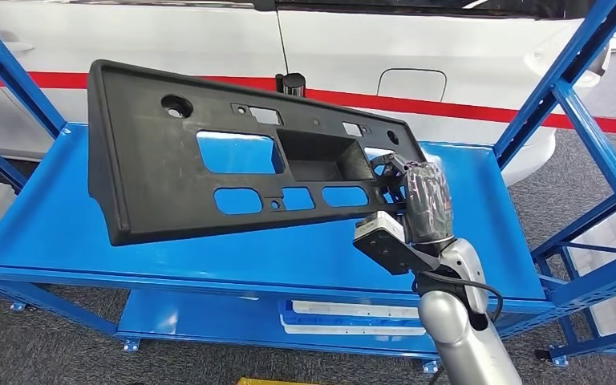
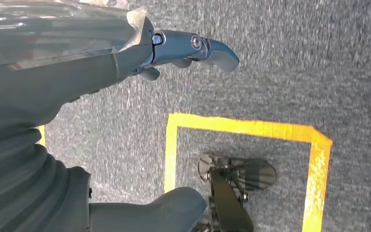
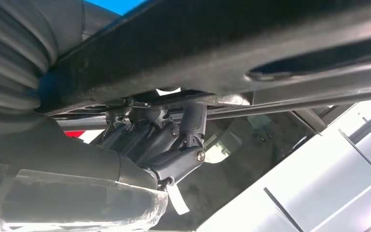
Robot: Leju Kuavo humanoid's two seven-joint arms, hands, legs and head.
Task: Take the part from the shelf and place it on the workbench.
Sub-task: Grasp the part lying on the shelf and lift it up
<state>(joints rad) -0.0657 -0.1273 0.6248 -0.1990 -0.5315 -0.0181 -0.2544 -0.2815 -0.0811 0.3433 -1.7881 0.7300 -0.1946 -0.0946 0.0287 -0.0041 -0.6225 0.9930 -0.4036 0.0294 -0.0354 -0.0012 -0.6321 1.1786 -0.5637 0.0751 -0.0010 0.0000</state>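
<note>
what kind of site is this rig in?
Likely a car plant or auto workshop: a white car body behind a blue steel shelf, the right hand gripping a black plastic car part, yellow floor tape.

Head view: bright, even overhead light; sharp throughout. Soft sheen on the blue shelf [image 1: 208,249]; white glare along the car [image 1: 449,48] behind. The black part [image 1: 160,160] is matte, and its detail is readable. Slight bowing of the posts at the frame edges.

Left wrist view: evenly lit, with a grainy carpet [image 2: 294,63]. The left hand [image 2: 174,53] and cover up close are soft and dark.

Right wrist view: strong backlight and blown-out white at one corner. The part and the right hand [image 3: 164,140] are in shadow, and nearby surfaces are blurred.
</note>
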